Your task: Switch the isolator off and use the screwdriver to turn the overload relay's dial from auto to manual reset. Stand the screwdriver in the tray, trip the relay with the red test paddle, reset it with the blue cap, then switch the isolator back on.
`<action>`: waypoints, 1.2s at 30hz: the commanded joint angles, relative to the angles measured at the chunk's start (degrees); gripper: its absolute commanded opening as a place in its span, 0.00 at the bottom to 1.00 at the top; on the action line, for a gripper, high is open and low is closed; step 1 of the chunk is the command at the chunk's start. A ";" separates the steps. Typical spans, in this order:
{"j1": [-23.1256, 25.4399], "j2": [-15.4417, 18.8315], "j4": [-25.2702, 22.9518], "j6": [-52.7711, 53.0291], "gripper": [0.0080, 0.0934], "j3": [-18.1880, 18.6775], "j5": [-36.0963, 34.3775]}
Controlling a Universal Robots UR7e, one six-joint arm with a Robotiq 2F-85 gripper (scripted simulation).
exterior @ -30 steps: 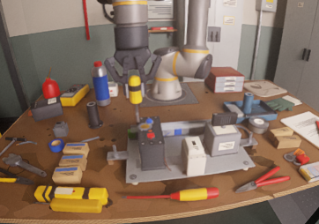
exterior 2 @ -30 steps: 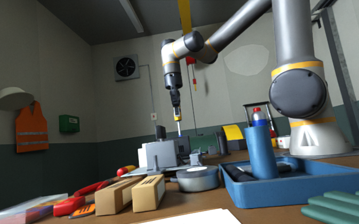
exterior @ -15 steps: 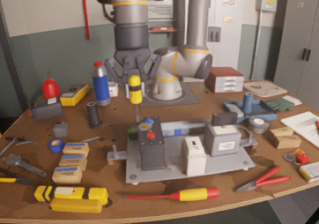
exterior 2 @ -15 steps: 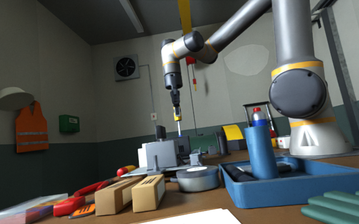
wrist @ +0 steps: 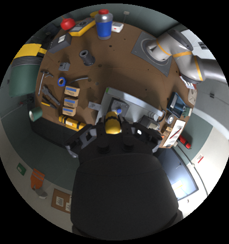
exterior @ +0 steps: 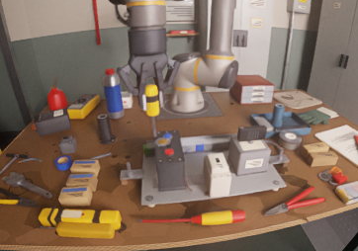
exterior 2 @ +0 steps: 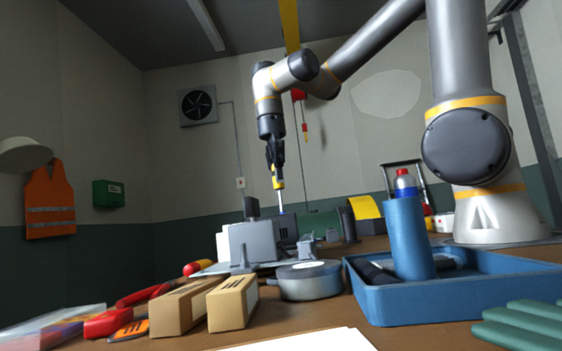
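Note:
The screwdriver with the yellow and black handle hangs upright in my gripper, which grips its handle. Its shaft points down at the top of the dark overload relay on the grey mounting plate, close above the dial beside the blue cap. The relay's red test paddle shows on its top face. The grey isolator sits to the right on the same plate, with a black handle on top. The blue tray with its upright blue tube lies further right.
The white block stands between relay and isolator. A spare red and yellow screwdriver and red pliers lie near the front edge. A black cylinder, a spray can and cardboard boxes fill the left side.

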 commanded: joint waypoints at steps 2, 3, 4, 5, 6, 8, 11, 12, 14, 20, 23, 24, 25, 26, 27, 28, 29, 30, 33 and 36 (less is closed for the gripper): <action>0.00 0.03 0.01 -2.26 0.00 0.00 0.00; 0.00 0.03 0.01 -3.47 0.00 -0.01 0.00; 0.00 0.03 0.01 -4.69 0.00 -0.01 0.00; 0.01 0.03 0.00 -5.92 0.00 0.00 0.00; 0.01 0.03 0.00 -7.17 0.00 0.00 0.00; 0.00 0.04 0.00 -9.67 0.00 -0.01 0.00; 0.01 0.05 0.01 -13.40 0.00 -0.02 0.00; 0.01 0.05 0.01 -14.64 0.00 -0.02 0.00; 0.02 0.05 0.00 -17.06 0.00 -0.02 0.00; 0.05 0.06 -0.01 -23.93 0.00 -0.02 0.00; 0.05 0.07 0.00 -27.02 0.00 -0.04 0.00; 0.06 0.07 0.00 -27.99 0.00 -0.04 0.00; 0.06 0.07 0.00 -28.92 0.00 -0.05 0.00; 0.07 0.07 0.00 -29.82 0.00 -0.05 0.00; 0.07 0.08 0.00 -30.68 0.00 -0.05 0.00; 0.07 0.09 0.00 -31.50 0.00 -0.05 0.00; 0.07 0.08 0.00 -32.29 0.00 -0.06 0.00; 0.08 0.08 0.01 -33.03 0.00 -0.06 0.00; 0.09 0.09 0.01 -34.99 0.00 -0.07 0.00; 0.09 0.08 0.00 -36.60 0.00 -0.05 0.00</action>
